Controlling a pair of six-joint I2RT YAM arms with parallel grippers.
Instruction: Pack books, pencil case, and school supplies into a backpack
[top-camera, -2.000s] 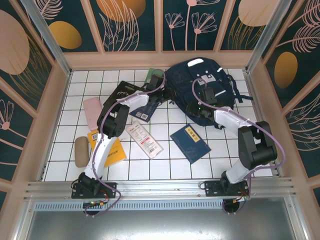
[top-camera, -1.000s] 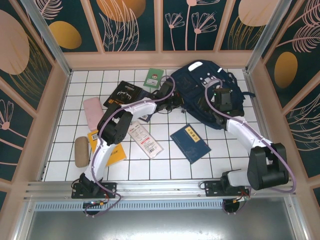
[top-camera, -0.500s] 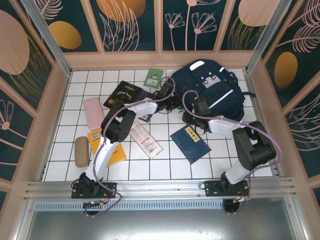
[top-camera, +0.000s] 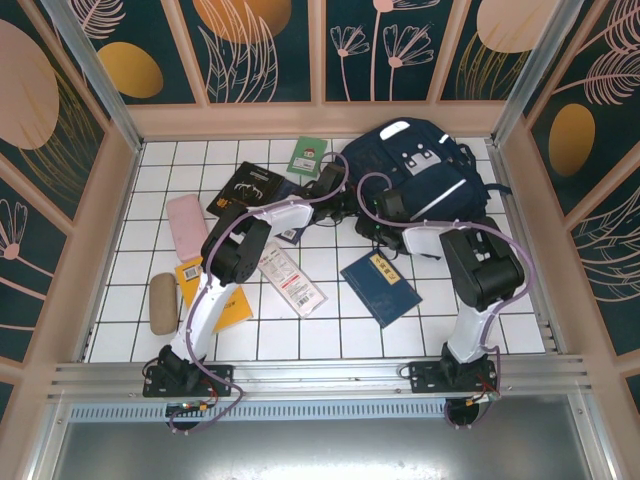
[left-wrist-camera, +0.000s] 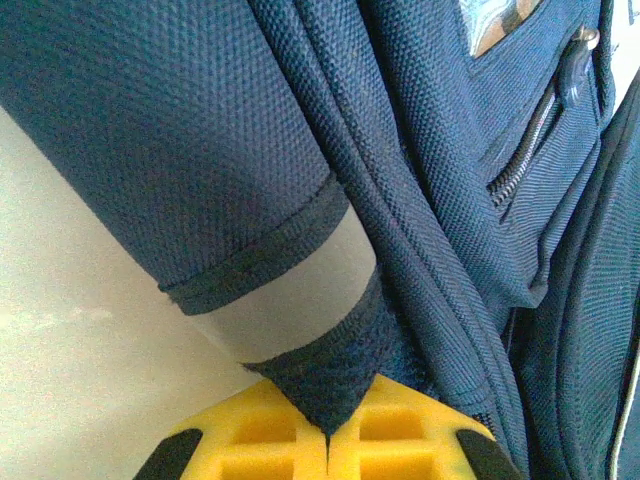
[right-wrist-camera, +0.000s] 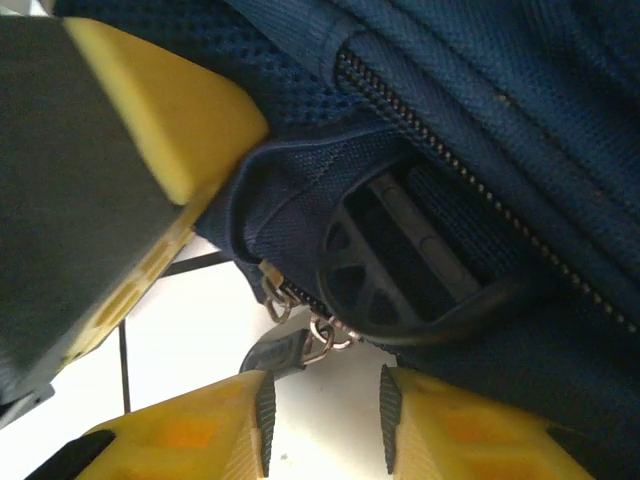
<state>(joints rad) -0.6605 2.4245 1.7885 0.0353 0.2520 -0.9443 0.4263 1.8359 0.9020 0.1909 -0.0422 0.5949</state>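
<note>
The navy backpack (top-camera: 425, 180) lies at the back right of the tiled table. My left gripper (top-camera: 346, 205) is at its left edge, shut on a dark strap of the backpack (left-wrist-camera: 330, 375), its yellow fingers (left-wrist-camera: 400, 430) pressed together. My right gripper (top-camera: 377, 214) stands open just beside it, with the zipper pulls (right-wrist-camera: 300, 345) lying on the tile ahead of its jaws, untouched. The books lie loose: black (top-camera: 250, 187), green (top-camera: 307, 155), navy (top-camera: 381, 286), yellow-orange (top-camera: 222, 300). The pink pencil case (top-camera: 186, 225) and the white school supplies packet (top-camera: 290, 279) lie on the left.
A tan oblong object (top-camera: 163, 303) rests near the front left. Another navy book (top-camera: 290, 228) lies partly under my left arm. A black plastic buckle (right-wrist-camera: 400, 260) sits just above the zipper pulls. Wooden walls enclose the table on three sides.
My right gripper has shifted a little to the left along the backpack's lower left edge, next to my left gripper. The left gripper has kept its hold and place.
</note>
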